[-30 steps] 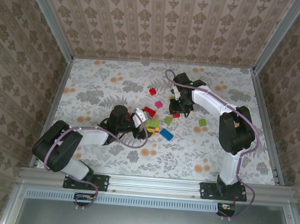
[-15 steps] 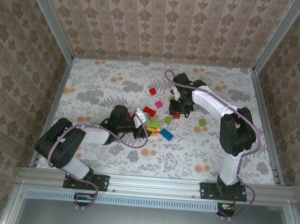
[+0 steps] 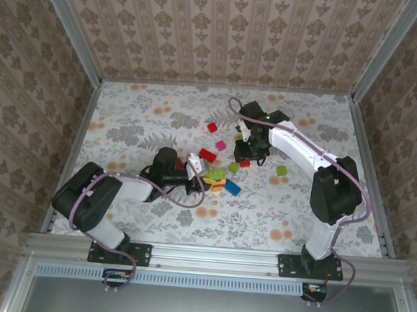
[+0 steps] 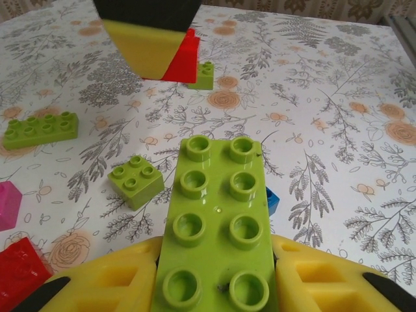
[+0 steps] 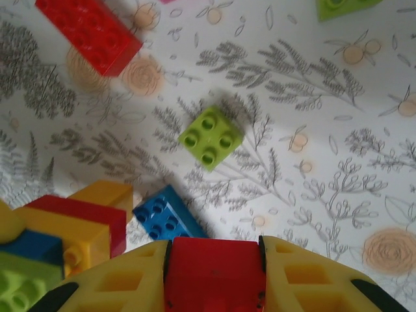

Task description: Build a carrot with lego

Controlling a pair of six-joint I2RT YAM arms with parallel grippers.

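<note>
from above, the carrot looked barely begun: a small mixed stack [image 3: 215, 177] of lego sat near the middle of the worktop [image 3: 139, 122], with loose bricks scattered beyond it toward the far edge. most of the build seemed left to do. the left arm lay low, reaching in from the near left corner, with the left gripper [image 3: 201, 171] just beside the stack. the right arm arched over from the near right corner, and the right gripper [image 3: 246, 159] pointed down past the stack.

at the left wrist, the left gripper [image 4: 218, 279] was closed on a long green brick [image 4: 218, 227], studs up. a small green brick [image 4: 135, 180] lay loose nearby.

at the right wrist, the right gripper [image 5: 214, 286] was clamped on a red brick [image 5: 214, 273] above the worktop. the stack [image 5: 58, 240] and a loose blue brick [image 5: 166, 218] lay close below.
</note>
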